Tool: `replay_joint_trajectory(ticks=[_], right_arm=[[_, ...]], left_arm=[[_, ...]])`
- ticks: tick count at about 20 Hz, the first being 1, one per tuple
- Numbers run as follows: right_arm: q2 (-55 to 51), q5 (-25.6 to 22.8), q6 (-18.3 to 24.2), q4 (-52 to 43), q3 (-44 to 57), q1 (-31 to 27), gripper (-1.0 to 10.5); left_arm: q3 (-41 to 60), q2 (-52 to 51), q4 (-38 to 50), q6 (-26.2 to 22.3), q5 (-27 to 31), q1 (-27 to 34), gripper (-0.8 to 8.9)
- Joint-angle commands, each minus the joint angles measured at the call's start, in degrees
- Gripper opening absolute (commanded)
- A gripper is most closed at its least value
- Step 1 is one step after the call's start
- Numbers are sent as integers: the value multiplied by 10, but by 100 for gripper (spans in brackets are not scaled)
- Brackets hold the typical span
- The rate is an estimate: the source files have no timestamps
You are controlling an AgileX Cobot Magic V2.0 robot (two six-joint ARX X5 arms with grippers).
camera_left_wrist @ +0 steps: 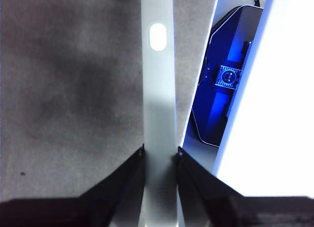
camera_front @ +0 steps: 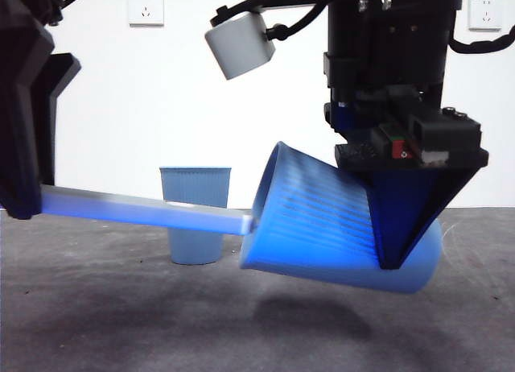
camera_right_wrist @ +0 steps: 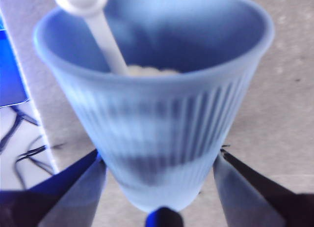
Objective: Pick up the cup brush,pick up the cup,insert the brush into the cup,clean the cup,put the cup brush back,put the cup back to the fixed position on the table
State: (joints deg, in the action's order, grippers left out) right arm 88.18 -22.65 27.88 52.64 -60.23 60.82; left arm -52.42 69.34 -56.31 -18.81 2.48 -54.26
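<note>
On the front view, I have the cup (camera_front: pixel 322 223) lifted off the table (camera_front: pixel 121 324) and tipped on its side, mouth facing the cup brush (camera_front: pixel 137 207), so the handle can run in level. A second blue tumbler (camera_front: pixel 195 215) stands upright behind. The room shows a white wall with two sockets (camera_front: pixel 146 7).

On the left wrist view, the left gripper (camera_left_wrist: pixel 160 153) has its jaws clamped on the grey handle, well back from the head, which gives reach into the cup.

On the right wrist view, the right gripper (camera_right_wrist: pixel 159 158) pinches the cup's ribbed lower body from both sides. The cream sponge sits deep inside, so I judge cleaning is under way. The table is rough and mottled grey.
</note>
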Motion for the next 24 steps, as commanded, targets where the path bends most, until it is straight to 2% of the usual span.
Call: replay_joint_trajectory(ticks=[1, 7, 13, 17, 21, 24], right_arm=[[3, -10, -3, 12, -4, 3, -17], [1, -10, -7, 12, -4, 2, -17], [0, -10, -6, -13, -5, 2, -17], [0, -9, -6, -19, -6, 2, -16], [0, -1, -6, -31, -6, 3, -17], [0, 8, -6, -34, -6, 3, -17]], left_arm=[[4, -8, -18, 6, 21, 15, -9], [4, -76, -82, 5, 21, 66, -9], [4, -135, -120, 6, 9, 81, -9], [4, -129, -105, 3, -2, 81, -9], [4, -94, -42, -10, -41, 81, -9], [4, -54, 0, -10, -49, 80, -9]])
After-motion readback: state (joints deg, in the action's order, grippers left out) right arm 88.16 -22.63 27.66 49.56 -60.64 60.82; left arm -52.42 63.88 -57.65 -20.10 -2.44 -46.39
